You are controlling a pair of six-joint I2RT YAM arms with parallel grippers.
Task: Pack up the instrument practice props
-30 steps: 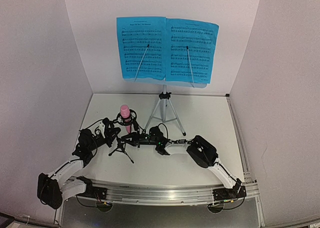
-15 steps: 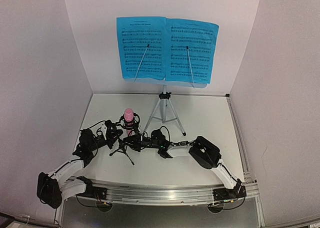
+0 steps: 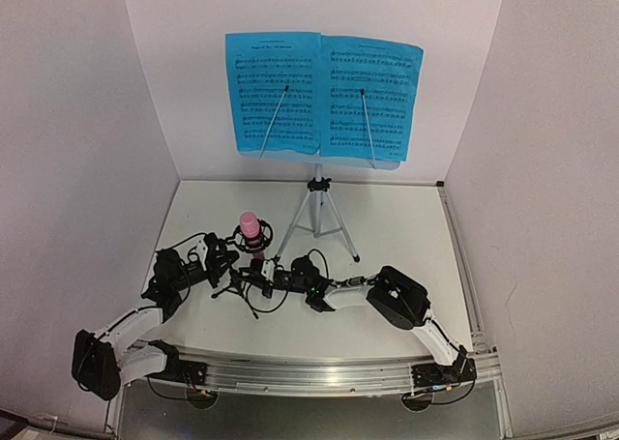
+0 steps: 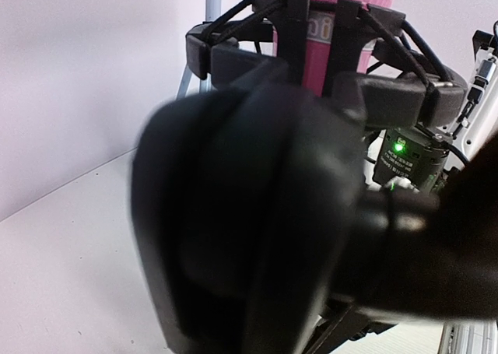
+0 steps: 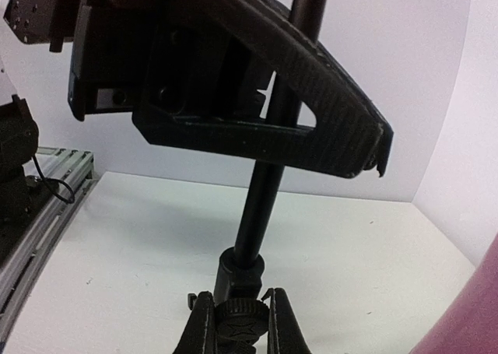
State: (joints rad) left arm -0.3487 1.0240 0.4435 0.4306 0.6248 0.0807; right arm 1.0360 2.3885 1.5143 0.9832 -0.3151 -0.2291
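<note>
Microphone, pink, stood upright in the ring of the little black stand, at about seven o'clock from the music stand. At nine o'clock of the ring sat the left claw, pressed close. Its finger blocked the view, so I couldn't tell how wide it was.

At five o'clock, low down, the right claw had a finger across the pole; clamped or not, I couldn't tell.

To my eye, the pole wanted a firm, low hold before anyone drew the microphone straight up, with no tipping. Blue sheets rested up at one o'clock, well apart.
</note>
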